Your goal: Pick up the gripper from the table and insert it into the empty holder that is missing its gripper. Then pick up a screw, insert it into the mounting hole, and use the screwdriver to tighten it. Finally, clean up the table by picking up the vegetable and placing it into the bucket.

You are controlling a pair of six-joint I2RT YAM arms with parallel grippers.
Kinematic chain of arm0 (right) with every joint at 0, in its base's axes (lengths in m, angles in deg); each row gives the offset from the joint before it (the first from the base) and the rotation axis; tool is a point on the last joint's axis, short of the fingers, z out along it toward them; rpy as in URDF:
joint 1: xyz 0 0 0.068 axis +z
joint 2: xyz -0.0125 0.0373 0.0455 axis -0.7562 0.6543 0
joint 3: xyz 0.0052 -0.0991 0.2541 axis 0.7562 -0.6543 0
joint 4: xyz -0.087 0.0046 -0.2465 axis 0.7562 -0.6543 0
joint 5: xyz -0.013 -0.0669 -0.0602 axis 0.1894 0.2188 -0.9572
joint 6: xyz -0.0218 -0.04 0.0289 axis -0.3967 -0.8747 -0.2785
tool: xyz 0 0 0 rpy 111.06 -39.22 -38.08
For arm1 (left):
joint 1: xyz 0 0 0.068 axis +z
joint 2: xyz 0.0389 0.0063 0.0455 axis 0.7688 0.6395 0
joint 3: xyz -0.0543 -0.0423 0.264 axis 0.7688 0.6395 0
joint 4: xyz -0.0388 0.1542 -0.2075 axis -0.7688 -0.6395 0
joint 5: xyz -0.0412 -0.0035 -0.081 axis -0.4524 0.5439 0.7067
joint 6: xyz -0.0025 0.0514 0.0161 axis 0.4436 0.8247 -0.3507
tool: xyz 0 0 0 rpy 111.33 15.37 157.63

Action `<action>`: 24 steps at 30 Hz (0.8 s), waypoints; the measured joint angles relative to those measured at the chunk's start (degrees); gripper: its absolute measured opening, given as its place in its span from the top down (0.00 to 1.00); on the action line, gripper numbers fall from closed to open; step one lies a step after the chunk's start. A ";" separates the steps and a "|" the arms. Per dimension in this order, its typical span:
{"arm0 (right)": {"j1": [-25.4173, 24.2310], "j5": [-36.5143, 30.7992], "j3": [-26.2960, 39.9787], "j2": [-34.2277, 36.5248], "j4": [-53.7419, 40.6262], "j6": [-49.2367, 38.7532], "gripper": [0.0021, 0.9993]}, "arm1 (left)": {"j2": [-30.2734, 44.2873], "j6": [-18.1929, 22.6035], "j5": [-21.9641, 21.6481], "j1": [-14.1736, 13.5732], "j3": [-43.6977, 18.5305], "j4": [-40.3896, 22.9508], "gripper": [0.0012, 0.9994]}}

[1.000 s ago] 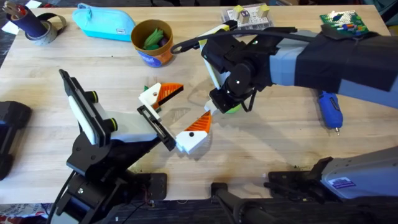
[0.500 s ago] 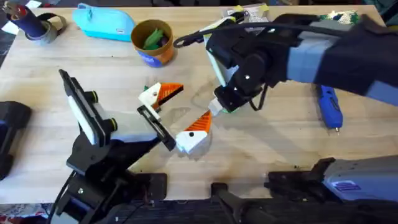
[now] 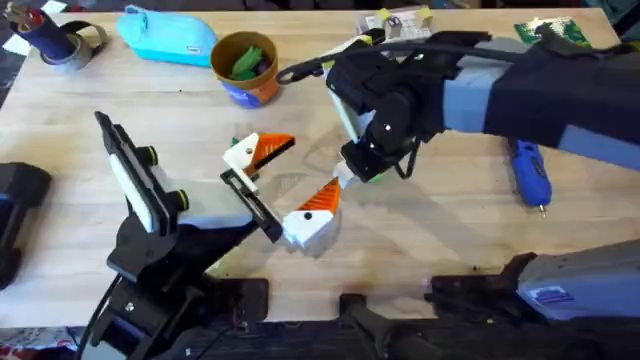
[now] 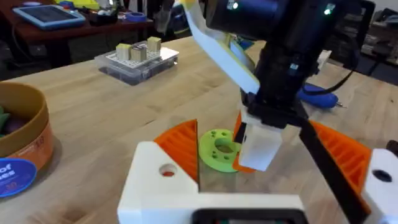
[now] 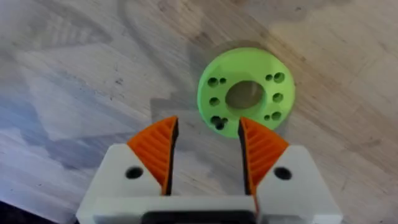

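**Item: the disc** (image 5: 244, 92). A flat, bright green disc with a central hole and clusters of small holes round it. It lies flat on the table (image 3: 450, 230), right of centre, under the right arm's wrist.

**Handling (judged).** Likely light, rigid moulded plastic. It should not crush, but the smooth faces could slide on the wood. Lying flat, it offers little edge. The best hold is probably across the rim, with one pad on each side, or with one fingertip down through the central hole.

**Claw.** The right gripper (image 5: 205, 134) is spread about as wide as the disc's middle and holds nothing. Its orange ribbed pads (image 5: 155, 149) stop just short of the disc's near rim (close, though contact cannot be confirmed). The left arm's claw is open.

**Adjacent.**
- The gripper (image 3: 258, 150), a white block with a ribbed orange wedge, is fitted on the left arm.
- The holder (image 3: 250, 200), a black bar, is just beside it with the orange-and-white fingers fitted.
- The screwdriver (image 3: 530, 175), blue, lies well apart to the right.
- The bucket (image 3: 245, 68) stands towards the far edge and already has green pieces inside.

**Surface.** Pale wood-grain top, matt and level.

**Surroundings.**
- A light-blue pouch (image 3: 168, 35) and a tape roll (image 3: 60, 40) sit at the far left.
- A clear box of small blocks (image 4: 137, 59) sits at the far side.
- Desks and equipment stand in the room behind.
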 joint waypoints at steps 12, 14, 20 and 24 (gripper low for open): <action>0.00 -0.08 -0.23 0.73 -0.04 -0.19 0.59 | 0.00 0.00 -0.02 0.00 0.00 0.00 0.01; 0.00 -0.16 -0.23 0.73 -0.04 -0.21 0.62 | 0.00 0.00 -0.02 0.00 0.00 0.00 0.01; 0.00 -0.17 -0.25 0.73 0.00 -0.26 0.66 | 0.00 0.00 -0.02 0.00 0.00 0.00 0.01; 0.00 -0.18 -0.38 0.73 0.07 -0.24 0.66 | 0.00 0.00 -0.02 0.00 0.00 0.00 0.01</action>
